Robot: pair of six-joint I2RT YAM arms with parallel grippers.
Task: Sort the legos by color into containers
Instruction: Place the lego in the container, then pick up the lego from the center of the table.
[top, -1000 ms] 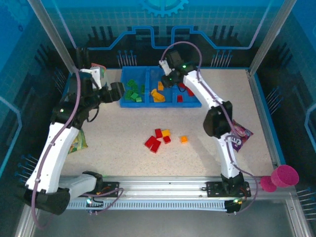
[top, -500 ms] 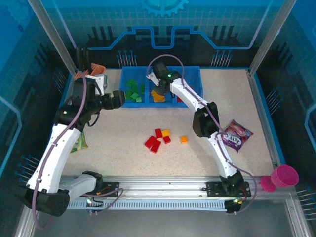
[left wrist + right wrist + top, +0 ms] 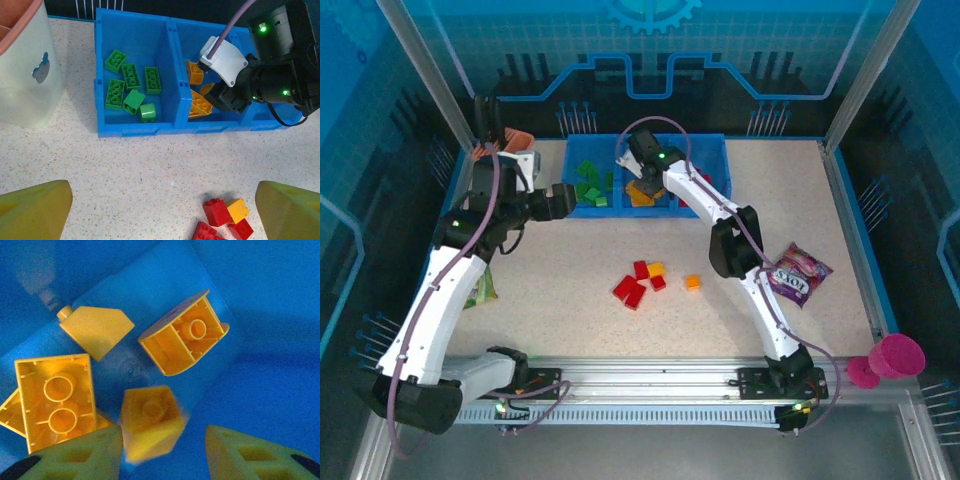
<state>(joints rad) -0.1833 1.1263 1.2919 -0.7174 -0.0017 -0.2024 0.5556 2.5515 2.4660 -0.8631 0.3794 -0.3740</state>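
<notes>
The containers are three compartments of a blue tray. Green legos lie in its left compartment and orange-yellow ones in the middle. My right gripper hangs open over the middle compartment. A blurred yellow brick is loose between its fingers, close to the left one. On the table lie red legos, a yellow one and an orange one. My left gripper is open and empty, just left of the tray.
A beige cup with an orange insert stands left of the tray. A snack bag lies at the right, a pink cup at the near right edge, and a green-yellow packet under the left arm.
My right gripper has moved down over the tray's middle compartment, and its jaws have parted, freeing the yellow brick. The left arm has barely shifted.
</notes>
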